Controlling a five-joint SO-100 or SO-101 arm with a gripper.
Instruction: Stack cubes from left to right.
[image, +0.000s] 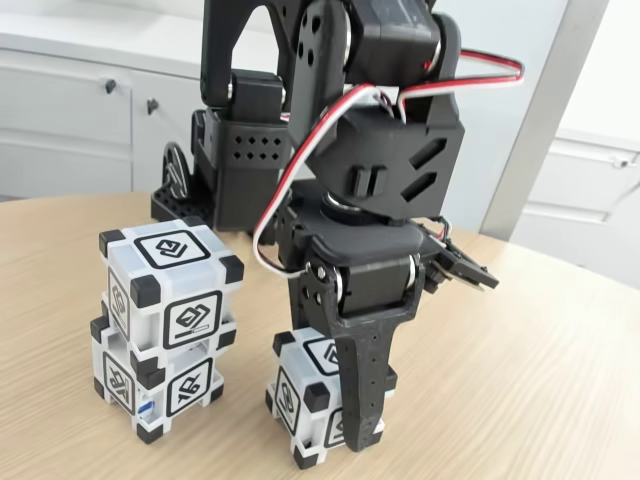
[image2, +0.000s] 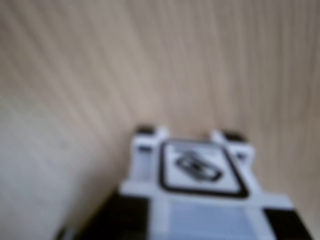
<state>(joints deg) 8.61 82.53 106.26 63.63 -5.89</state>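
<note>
1. Three cubes sat on the round wooden counter (image: 540, 380) in the fixed view. Two made a stack on the left: the top cube (image: 172, 284) rested on the bottom cube (image: 155, 384). The top one was turned a little, so its corners did not line up with the one below.
2. The third cube (image: 300, 395) stood on the counter to the right of the stack, near it but not touching.
3. The black end effector (image: 362, 425) was down around the third cube. One long finger (image: 366, 380) lay flat against the cube's front right side. I could not see the other finger, so I cannot tell if it was squeezing the cube.
4. The counter's curved edge ran behind the arm. To the right of the third cube was lots of bare wood.
5. Each cube face had a black square frame with a small picture sign inside. No words could be read.
6. The wrist view was blurry. It showed the third cube (image2: 200, 172) at the bottom, with bare wood beyond.
</note>
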